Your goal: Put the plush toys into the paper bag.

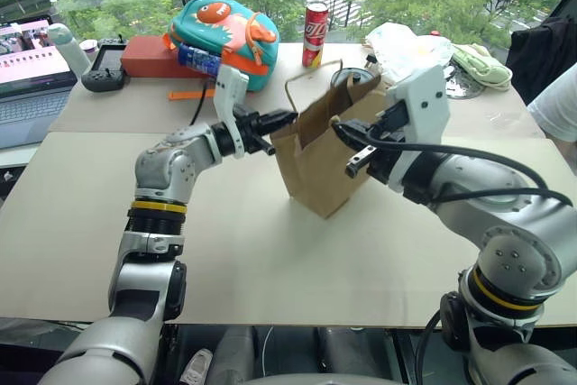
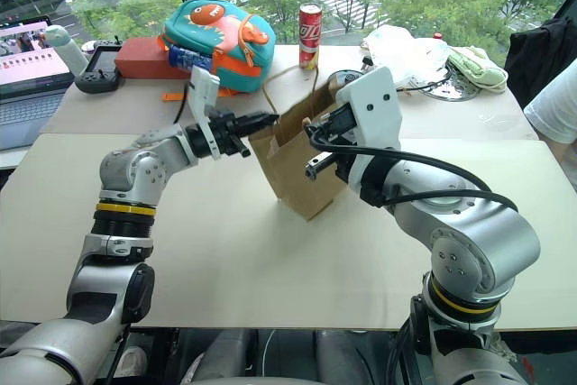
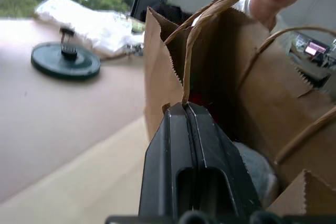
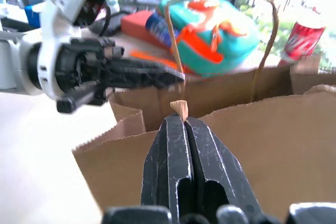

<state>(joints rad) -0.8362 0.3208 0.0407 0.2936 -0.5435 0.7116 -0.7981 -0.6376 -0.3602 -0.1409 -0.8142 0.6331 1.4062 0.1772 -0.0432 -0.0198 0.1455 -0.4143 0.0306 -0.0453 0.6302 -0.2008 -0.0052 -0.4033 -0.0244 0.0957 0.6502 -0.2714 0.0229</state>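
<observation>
On the beige table [image 1: 234, 250], the grippers' fingers pinch the handle and the rim of the paper bag [image 1: 315, 164] respectively, left gripper [image 1: 281, 120] and right gripper [image 1: 343, 129] apparently holding its mouth spread for the plush toys [image 3: 257, 169] inside.

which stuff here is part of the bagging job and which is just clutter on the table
Job:
- paper bag
- red plush toy and grey plush toy, inside the bag
- left gripper and right gripper, shut on the bag's handle and rim respectively

Clutter:
- dinosaur backpack
- soda can
- laptop
- white plastic bag

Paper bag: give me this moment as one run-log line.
paper bag upright on table, mouth open | left gripper shut on handle | right gripper shut on bag rim | red and grey-blue toy glimpsed inside
</observation>
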